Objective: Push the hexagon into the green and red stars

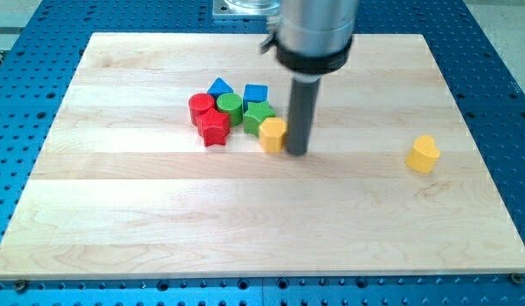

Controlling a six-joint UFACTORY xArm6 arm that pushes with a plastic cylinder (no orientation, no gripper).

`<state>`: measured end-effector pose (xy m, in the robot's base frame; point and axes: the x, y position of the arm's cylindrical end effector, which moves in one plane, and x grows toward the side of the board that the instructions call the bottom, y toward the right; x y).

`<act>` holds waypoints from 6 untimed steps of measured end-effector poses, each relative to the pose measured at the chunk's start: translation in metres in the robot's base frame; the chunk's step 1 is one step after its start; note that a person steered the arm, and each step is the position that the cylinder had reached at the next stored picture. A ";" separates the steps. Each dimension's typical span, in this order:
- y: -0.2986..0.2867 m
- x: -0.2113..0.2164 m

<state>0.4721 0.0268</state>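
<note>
On the wooden table (160, 221), a tight cluster of blocks is seen, and places are given here from the yellow hexagon (273, 133). Farthest to its left sits a red cylinder (200, 105), with the red star (214, 127) just below it. A blue triangle (220, 87) and a green cylinder (229, 106) follow. A blue cube (256, 94) stands above the green star (258, 115), which is touched by the hexagon. My tip (296, 153) is pressed against the hexagon's right side; no fingers are carried. Far right, well apart, lies another yellow block (423, 154).
</note>
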 end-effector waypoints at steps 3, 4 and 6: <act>0.040 0.000; 0.028 -0.007; -0.061 -0.007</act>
